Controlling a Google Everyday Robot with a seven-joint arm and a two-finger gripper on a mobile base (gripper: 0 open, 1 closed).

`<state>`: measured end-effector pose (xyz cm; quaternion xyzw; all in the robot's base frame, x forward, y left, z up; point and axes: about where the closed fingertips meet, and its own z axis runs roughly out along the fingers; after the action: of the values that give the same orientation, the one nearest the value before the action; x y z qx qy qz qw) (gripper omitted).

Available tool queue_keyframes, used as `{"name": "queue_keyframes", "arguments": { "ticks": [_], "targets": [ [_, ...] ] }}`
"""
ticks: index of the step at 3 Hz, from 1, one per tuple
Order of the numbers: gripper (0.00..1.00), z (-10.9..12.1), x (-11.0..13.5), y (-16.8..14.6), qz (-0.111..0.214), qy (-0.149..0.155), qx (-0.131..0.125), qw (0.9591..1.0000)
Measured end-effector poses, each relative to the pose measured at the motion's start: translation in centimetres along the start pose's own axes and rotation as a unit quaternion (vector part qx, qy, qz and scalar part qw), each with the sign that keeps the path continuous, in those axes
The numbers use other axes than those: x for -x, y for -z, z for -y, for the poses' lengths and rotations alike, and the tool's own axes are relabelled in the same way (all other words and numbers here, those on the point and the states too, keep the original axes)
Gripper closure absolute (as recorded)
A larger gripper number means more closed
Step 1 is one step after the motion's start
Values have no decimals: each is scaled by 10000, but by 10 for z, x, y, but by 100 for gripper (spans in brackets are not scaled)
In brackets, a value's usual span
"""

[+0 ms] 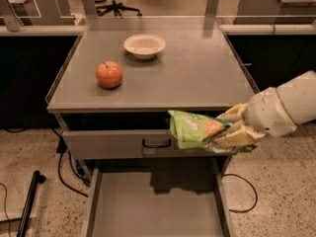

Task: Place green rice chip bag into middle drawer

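Observation:
The green rice chip bag [195,129] is a crinkled light-green foil bag with tan chip pictures. My gripper [229,128] comes in from the right and is shut on the bag's right end. It holds the bag in the air in front of the cabinet's front edge, level with the upper drawer front. The middle drawer [153,206] is pulled out below, a wide grey tray with a bare flat floor. The bag hangs above the drawer's back right part.
A red apple [109,74] and a white bowl [144,46] sit on the grey cabinet top [197,73]. The upper drawer front with a black handle [156,143] is slightly out. A black pole [28,201] and cables lie on the floor at the left.

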<state>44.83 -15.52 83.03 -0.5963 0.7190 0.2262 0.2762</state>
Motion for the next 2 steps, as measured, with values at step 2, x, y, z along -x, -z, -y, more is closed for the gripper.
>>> {"name": "queue_keyframes", "arguments": {
  "ticks": [2],
  "targets": [
    [100, -55, -39, -74, 208, 326, 92, 9992]
  ]
}}
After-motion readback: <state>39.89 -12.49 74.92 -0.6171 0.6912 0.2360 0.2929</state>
